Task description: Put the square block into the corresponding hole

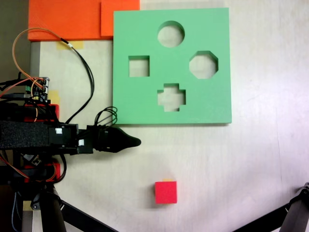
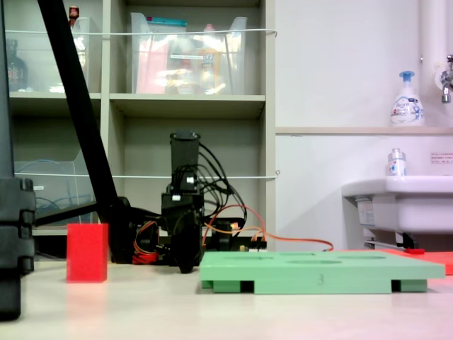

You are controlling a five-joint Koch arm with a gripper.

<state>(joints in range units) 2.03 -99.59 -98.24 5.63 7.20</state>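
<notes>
The square block [image 1: 165, 192], a small red cube, rests on the pale table near the front edge in a fixed view, and at the left [image 2: 87, 253] in the other. The green foam board [image 1: 203, 106] lies flat farther back, with the square hole [image 1: 139, 66] in its left part. From the side the board [image 2: 318, 273] is a low slab. My gripper [image 1: 137, 141] lies low beside the board's near left corner, pointing right, jaws part open and holding nothing. It sits well up and to the left of the block. The other fixed view has the gripper [image 2: 185, 263] facing the camera.
The board also has a round hole [image 1: 171, 34], an octagonal hole [image 1: 203, 65] and a cross-shaped hole [image 1: 171, 96]. Orange foam sheets [image 1: 67, 19] lie at the back left. A yellow strip [image 1: 167, 180] peeks out behind the block. Tripod legs [image 1: 294, 212] cross the front corners.
</notes>
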